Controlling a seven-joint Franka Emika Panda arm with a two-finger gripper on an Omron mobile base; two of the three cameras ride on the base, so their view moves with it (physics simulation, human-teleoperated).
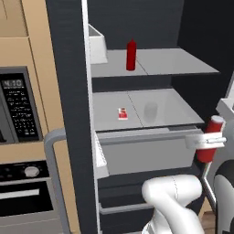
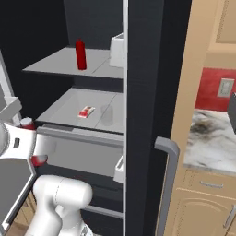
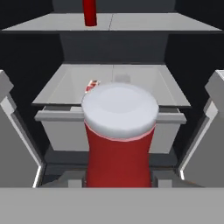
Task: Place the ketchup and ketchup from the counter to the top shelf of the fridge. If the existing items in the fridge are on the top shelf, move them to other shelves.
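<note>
Holding a red ketchup bottle with a pale top (image 1: 211, 140), the gripper (image 1: 208, 141) is hanging in front of the open fridge (image 1: 68, 91), out beyond the shelves and level with the drawer below them. Its fingers are closing on the bottle's middle; in the hand view the bottle (image 3: 119, 135) is standing upright between them, its whitish cap toward the camera. In the right base view the same bottle (image 2: 32, 140) is showing at the far left, partly hidden by the white hand (image 2: 20, 143), with its cap above and its red base below. A second, darker red ketchup bottle (image 1: 131, 55) is standing upright on the top shelf (image 1: 183, 61), near the middle of that board, beside a white bin (image 1: 97, 45) sitting toward the door-hinge side. On the shelf below (image 1: 173, 107), a small flat red-and-white packet (image 1: 122, 113) is lying flat, and just beside it a clear tumbler (image 1: 150, 110) is standing, faint and hard to make out. Under that shelf a pale grey drawer (image 1: 146, 153) is projecting forward. Beside the fridge, a curved grey bar handle (image 2: 167, 179) is running down the edge of the black door. Farther out, a black microwave (image 1: 18, 107) and an oven (image 1: 23, 192) are sitting in beige cabinetry on one side, and a marbled stone counter (image 2: 212, 140) with beige wooden drawers is lying on the other, against a red wall panel (image 2: 209, 87).
</note>
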